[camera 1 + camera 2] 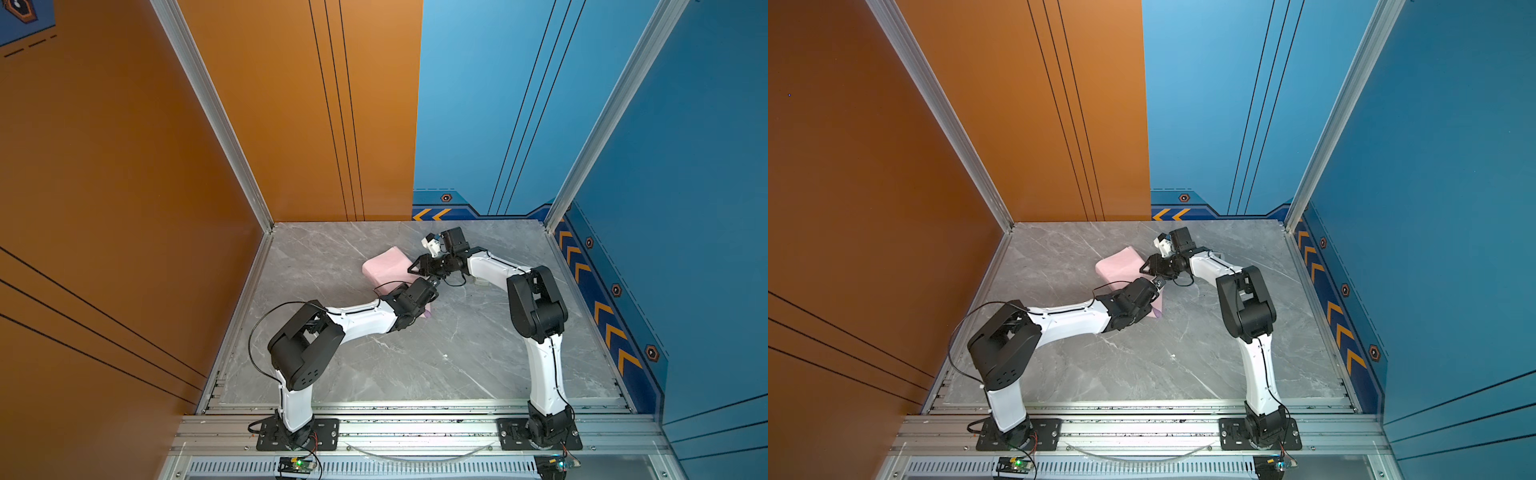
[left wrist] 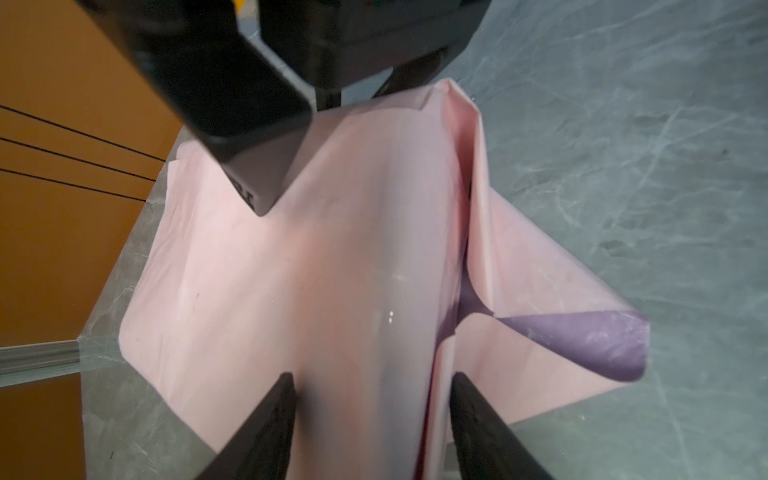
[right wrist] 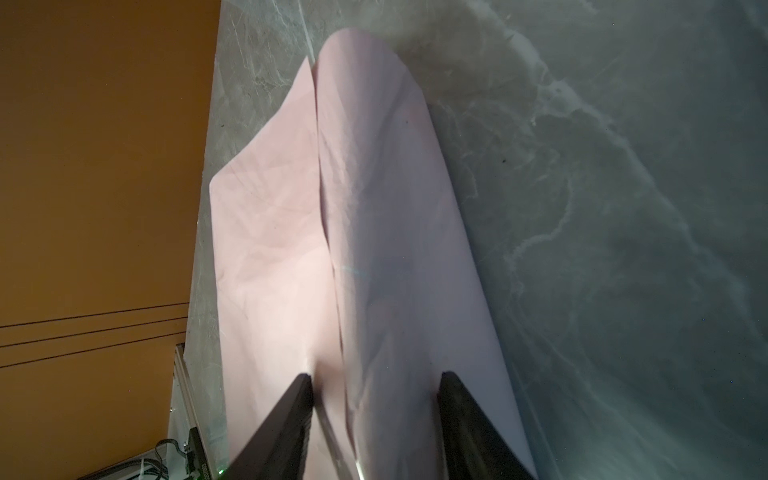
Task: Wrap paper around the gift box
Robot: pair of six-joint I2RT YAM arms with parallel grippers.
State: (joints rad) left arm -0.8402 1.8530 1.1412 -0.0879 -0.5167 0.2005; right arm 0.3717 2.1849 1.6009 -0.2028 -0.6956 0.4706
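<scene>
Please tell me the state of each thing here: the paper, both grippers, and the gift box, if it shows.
paper: folded over itself into a raised hump, pink face outward, one corner curled and showing purple.
gift box: not visible in any view; perhaps under the paper, cannot confirm.
left gripper: jaws apart, astride the hump; grip unclear.
right gripper: jaws apart, astride the hump; grip unclear.

The paper (image 2: 332,270) is thin and matt with soft creases, pale pink on one face and lilac on the other where a corner curls over. The tabletop (image 1: 415,353) is smooth, grey, marble-look stone with a faint sheen, edged by brushed aluminium rails (image 1: 415,428). The arm links (image 1: 361,318) are glossy white plastic, and their joint housings (image 1: 536,307) are matt black.
</scene>
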